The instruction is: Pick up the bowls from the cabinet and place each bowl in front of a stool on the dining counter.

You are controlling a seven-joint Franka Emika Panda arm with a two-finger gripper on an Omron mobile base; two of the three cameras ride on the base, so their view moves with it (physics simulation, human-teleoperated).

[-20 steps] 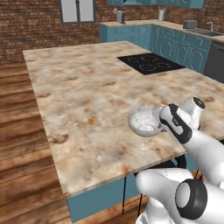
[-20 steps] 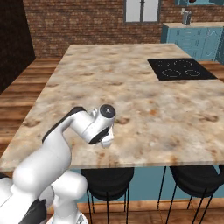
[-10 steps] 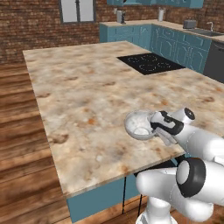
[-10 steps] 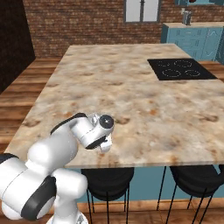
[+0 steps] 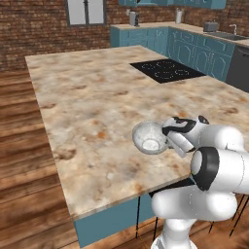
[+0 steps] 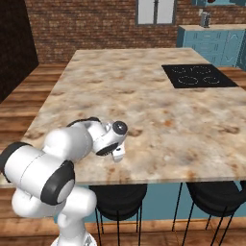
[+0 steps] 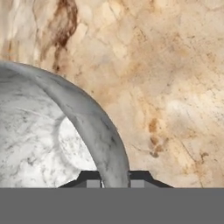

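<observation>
Lower now vs 1 s ago: round grey-white marbled stone bowl [image 5: 150, 137] is sitting down near the front edge of the big beige-pink marbled stone bench [image 5: 92, 92], w/ the arm folded further in toward the base. Bowl is tilted, nothing inside it, pale inner base showing in hand view [image 7: 52, 144]. Tool [image 7: 114, 178] is straddling the bowl's rim on the side nearest the robot, one dark tip inside, one outside; tips are close to the rim wall, can't tell if they're pinching it or just off it. White arm is bending low over the bench edge, wrist reaching across to the bowl. Black four-ring cooktop [image 5: 166, 70] is lying well apart, further back. Two black stools [image 6: 117, 194] are standing under the front edge.
</observation>
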